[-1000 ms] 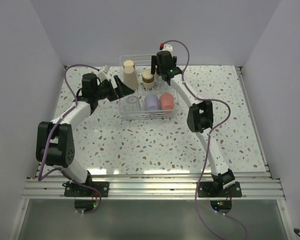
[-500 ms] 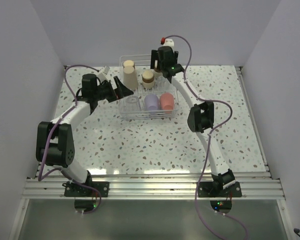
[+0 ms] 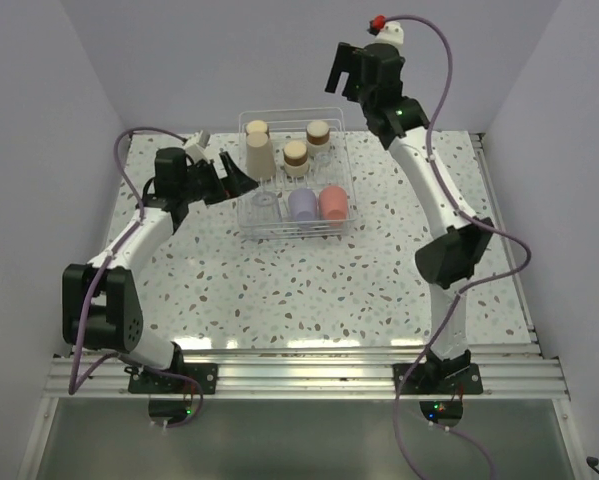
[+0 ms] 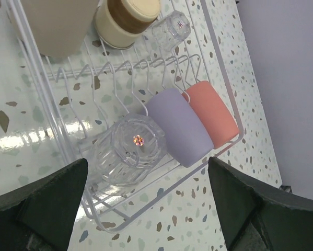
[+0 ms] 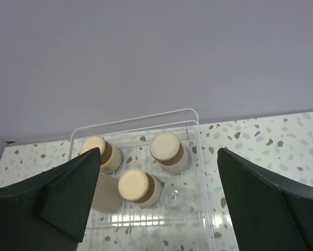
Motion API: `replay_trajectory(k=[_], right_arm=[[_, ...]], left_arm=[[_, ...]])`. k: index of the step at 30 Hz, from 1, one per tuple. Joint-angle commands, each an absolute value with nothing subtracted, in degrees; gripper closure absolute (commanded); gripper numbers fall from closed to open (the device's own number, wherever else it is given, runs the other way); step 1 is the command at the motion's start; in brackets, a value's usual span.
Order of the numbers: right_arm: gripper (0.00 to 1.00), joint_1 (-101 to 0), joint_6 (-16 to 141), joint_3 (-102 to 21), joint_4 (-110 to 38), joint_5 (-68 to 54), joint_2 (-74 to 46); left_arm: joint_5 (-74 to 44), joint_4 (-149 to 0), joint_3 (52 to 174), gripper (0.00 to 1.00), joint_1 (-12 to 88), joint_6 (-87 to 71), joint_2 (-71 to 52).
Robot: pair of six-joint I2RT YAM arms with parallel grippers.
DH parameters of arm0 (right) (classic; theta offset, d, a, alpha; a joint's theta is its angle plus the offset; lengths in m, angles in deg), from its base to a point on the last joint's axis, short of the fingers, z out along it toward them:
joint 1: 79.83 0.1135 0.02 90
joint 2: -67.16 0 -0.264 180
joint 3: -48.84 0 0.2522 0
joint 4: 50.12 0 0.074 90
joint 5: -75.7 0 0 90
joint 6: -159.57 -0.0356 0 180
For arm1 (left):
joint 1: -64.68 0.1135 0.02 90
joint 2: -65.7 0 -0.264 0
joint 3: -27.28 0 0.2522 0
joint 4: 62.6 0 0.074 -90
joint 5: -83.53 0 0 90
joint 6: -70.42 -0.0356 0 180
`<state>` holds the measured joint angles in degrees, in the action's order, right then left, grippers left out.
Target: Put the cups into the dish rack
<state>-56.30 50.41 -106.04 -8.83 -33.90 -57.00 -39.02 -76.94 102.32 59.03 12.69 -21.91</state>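
The white wire dish rack (image 3: 291, 111) holds all the cups in view. A larger beige cup (image 3: 260, 155) and three tan brown-rimmed cups (image 3: 257, 128) (image 3: 296, 153) (image 3: 318, 131) stand upside down at its back. A clear glass (image 3: 266, 203), a lavender cup (image 3: 302, 204) and a coral-red cup (image 3: 332, 202) fill the front row. A second clear glass (image 5: 174, 197) stands by the tan cups. My left gripper (image 3: 237, 172) is open and empty beside the rack's left side. My right gripper (image 3: 344, 70) hangs open and empty high above the rack's back.
Speckled table (image 3: 309, 290) stretches in front of and to the right of the rack. Pale walls close in the back and both sides. A metal rail (image 3: 299, 365) runs along the near edge by the arm bases.
My right gripper opened a little wider and rose up and back from the rack's back right corner, uncovering a tan cup standing there. The left arm drew slightly left.
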Motion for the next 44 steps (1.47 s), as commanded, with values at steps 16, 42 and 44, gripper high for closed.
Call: replay_trajectory(k=[16,42,44], right_arm=[[0.02,-55.84,49.62,-38.52,-8.94,-31.17,11.82],[0.02,-55.75,45.93,-21.26,9.87,-20.54,33.4],[0.02,-55.84,45.66,-21.26,9.61,-21.51,33.49]], left_arm=[[-7.01,-87.79,103.8,0.0,59.41,6.09,-10.67],[21.31,-20.04,48.87,0.0,59.58,-11.32,-2.31],[19.38,-19.16,49.13,0.0,59.67,-13.24,-3.02]])
